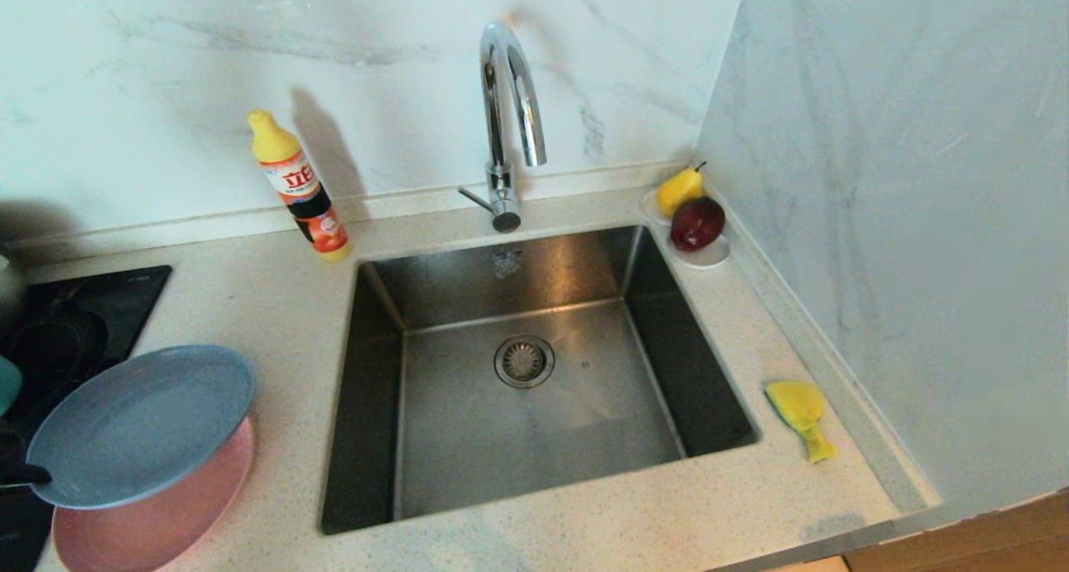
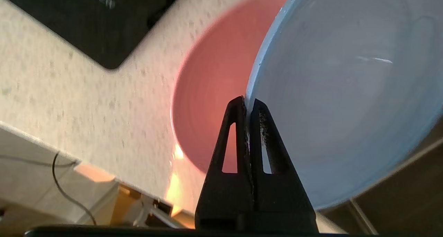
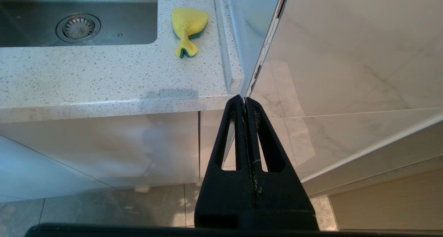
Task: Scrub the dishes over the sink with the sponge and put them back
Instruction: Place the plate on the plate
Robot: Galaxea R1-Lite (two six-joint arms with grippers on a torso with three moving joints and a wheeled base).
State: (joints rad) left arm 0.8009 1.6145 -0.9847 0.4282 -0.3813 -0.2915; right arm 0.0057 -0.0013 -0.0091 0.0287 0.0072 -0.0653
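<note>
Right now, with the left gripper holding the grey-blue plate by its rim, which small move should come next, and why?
Probably set the round grey-blue plate back down on the round pink plate. The left gripper is shut on its rim, the plate is tilted above the round pink plate, and the yellow sponge lies untouched.

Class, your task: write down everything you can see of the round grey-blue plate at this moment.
The round grey-blue plate is matte and smooth, shallow, with a low raised rim. It is tilted, lifted above the round pink plate, which lies flat on the speckled countertop left of the stainless steel sink. The left gripper is shut on its rim, one finger on each face. It looks clean and holds nothing.
</note>
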